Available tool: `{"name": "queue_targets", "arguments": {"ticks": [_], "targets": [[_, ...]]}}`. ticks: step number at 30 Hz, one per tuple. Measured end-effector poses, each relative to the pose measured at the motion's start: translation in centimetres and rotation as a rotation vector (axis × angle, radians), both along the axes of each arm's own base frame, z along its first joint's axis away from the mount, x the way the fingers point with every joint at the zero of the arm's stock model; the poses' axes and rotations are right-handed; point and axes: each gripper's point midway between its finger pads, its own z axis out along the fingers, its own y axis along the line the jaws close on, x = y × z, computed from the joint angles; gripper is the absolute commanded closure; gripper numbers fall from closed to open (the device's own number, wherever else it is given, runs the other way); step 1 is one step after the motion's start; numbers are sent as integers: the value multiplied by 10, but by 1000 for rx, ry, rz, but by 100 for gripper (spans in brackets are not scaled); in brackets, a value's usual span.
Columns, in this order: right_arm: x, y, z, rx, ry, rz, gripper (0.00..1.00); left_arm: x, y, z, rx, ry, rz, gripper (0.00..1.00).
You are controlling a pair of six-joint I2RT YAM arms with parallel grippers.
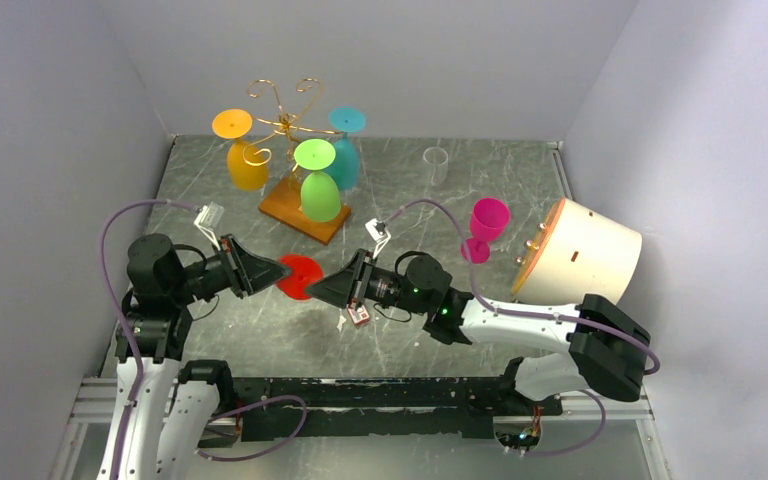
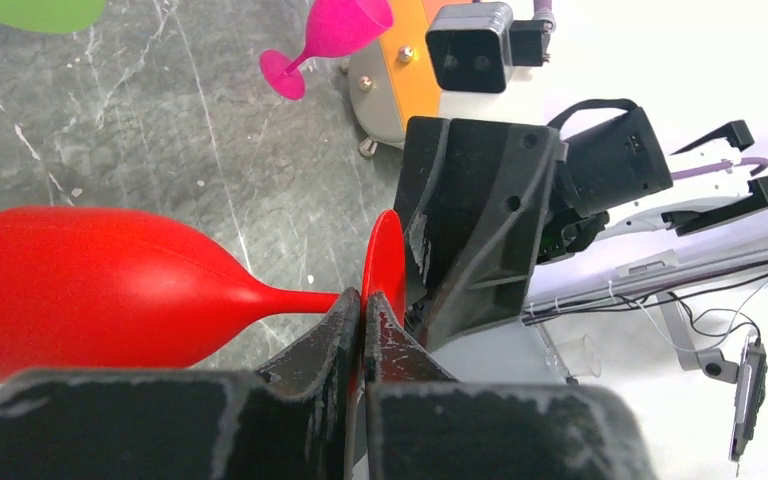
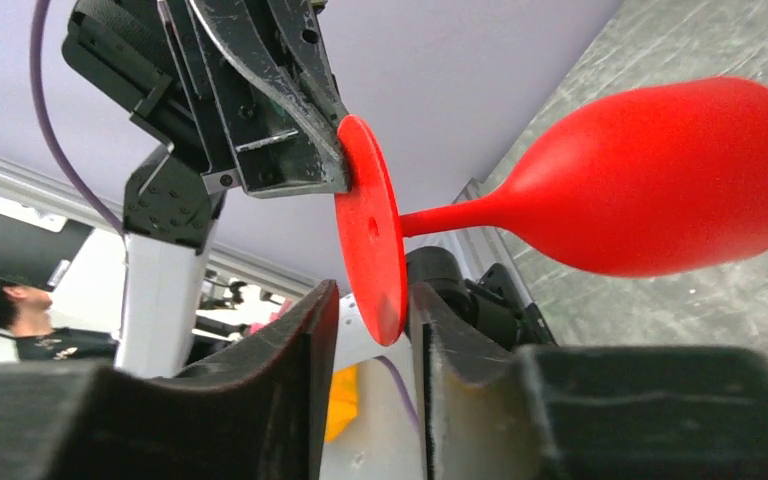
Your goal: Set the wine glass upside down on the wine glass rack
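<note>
A red wine glass (image 1: 298, 276) hangs in the air between my two grippers, above the table's front middle. My left gripper (image 1: 276, 272) is shut on the rim of its round foot (image 2: 385, 262); the stem and the bowl (image 2: 90, 290) point away to the left in the left wrist view. My right gripper (image 1: 320, 288) is open, with the foot's lower edge (image 3: 372, 250) between its spread fingers (image 3: 305, 330), apart from at least one of them. The wine glass rack (image 1: 285, 110), gold wire on a brown wooden base (image 1: 282, 208), stands at the back.
Orange (image 1: 245, 160), green (image 1: 318, 185) and teal (image 1: 345, 150) glasses hang upside down on the rack. A pink glass (image 1: 485, 228) stands upright at the right, next to a white drum with an orange face (image 1: 580, 255). A small clear cup (image 1: 435, 165) stands at the back.
</note>
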Motion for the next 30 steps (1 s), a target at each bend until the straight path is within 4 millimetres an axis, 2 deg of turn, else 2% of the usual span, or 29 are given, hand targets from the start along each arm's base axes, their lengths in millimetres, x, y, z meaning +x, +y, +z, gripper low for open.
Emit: {"name": "queue_targets", "arguments": {"ticks": [5, 6, 7, 8, 13, 24, 30], "targets": [[2, -7, 4, -6, -19, -30, 29, 6, 3, -3, 9, 17, 37, 93], [3, -9, 7, -7, -27, -39, 21, 8, 4, -2, 11, 21, 47, 93], [3, -12, 11, -4, -38, -48, 4, 9, 4, -2, 13, 23, 57, 93], [3, -16, 16, 1, -48, -58, 1, 12, 5, 0, 16, 24, 68, 93], [3, -36, 36, 30, -105, -112, 0, 25, 9, 9, 18, 38, 115, 93], [-1, -65, 42, 23, -148, -171, 0, 63, 18, 54, -105, 41, 268, 93], [-5, -79, 56, 54, -172, -189, 0, 86, 23, 74, -246, 75, 354, 93]]}}
